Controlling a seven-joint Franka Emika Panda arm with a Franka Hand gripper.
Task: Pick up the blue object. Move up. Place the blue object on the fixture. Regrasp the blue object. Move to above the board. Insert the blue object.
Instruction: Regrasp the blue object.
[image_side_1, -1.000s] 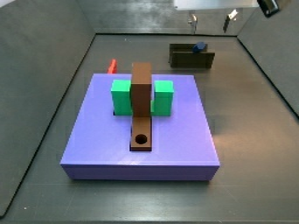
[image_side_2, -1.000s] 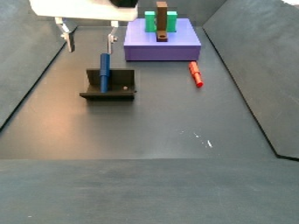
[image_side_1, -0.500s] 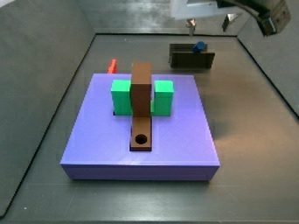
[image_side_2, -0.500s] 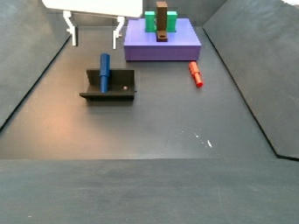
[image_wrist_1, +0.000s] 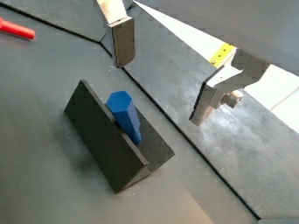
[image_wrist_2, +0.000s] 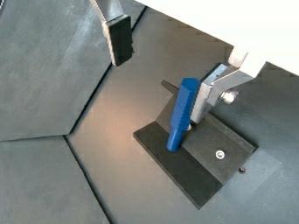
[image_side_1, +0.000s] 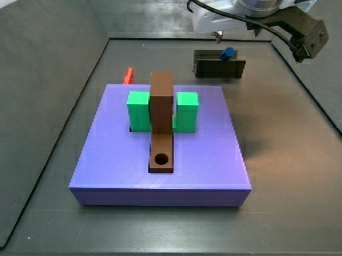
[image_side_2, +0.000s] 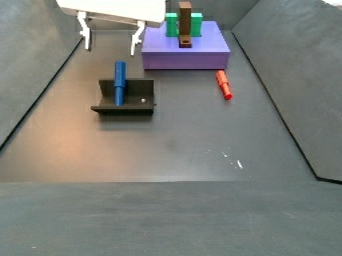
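The blue object (image_side_2: 119, 82) is a slim blue peg leaning upright in the dark fixture (image_side_2: 124, 101) on the floor. In both wrist views the peg (image_wrist_1: 124, 115) (image_wrist_2: 180, 118) rises from the fixture (image_wrist_1: 108, 144) (image_wrist_2: 201, 159). My gripper (image_side_2: 112, 40) hangs open and empty above and just behind the fixture, fingers (image_wrist_1: 122, 40) (image_wrist_2: 119, 39) spread wide and clear of the peg. The board (image_side_1: 160, 150) is a lavender slab carrying a brown strip (image_side_1: 162, 115) with a round hole (image_side_1: 162, 159) between green blocks (image_side_1: 139, 110).
A small red peg (image_side_2: 225, 84) lies on the floor beside the board (image_side_2: 187, 52), also seen as the red peg (image_side_1: 128, 75). Sloped grey walls (image_side_2: 34, 90) close in the floor on both sides. My arm's wrist (image_side_1: 274, 18) sits above the fixture (image_side_1: 221, 67).
The open gripper has drifted a little toward the board, and the wrist has turned. The blue object has stayed in the fixture.
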